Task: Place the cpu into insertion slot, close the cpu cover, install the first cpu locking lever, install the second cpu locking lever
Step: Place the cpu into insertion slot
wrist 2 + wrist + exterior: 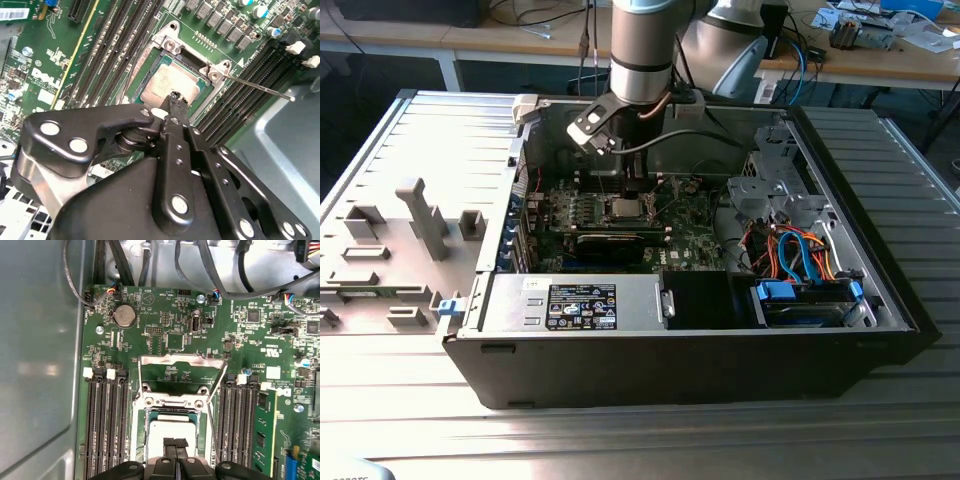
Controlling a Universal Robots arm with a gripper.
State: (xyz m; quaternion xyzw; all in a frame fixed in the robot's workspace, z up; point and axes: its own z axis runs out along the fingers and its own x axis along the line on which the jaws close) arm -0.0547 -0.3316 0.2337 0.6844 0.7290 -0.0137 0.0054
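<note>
Cpu (167, 431) lies in the insertion slot (172, 402) right under the narrow, empty hand (176, 444).

Ribbed grey metal table (650, 440), bright glare patch at 6–7 o'clock. Wooden workbench (430, 42) along 12 o'clock, white legs, loose cables (802, 55) and clutter on top. Dark floor (380, 85) beneath it at 11 o'clock.

Lab or workshop: opened computer case (720, 360) on metal table (620, 440), cluttered workbenches (880, 62) behind.
</note>
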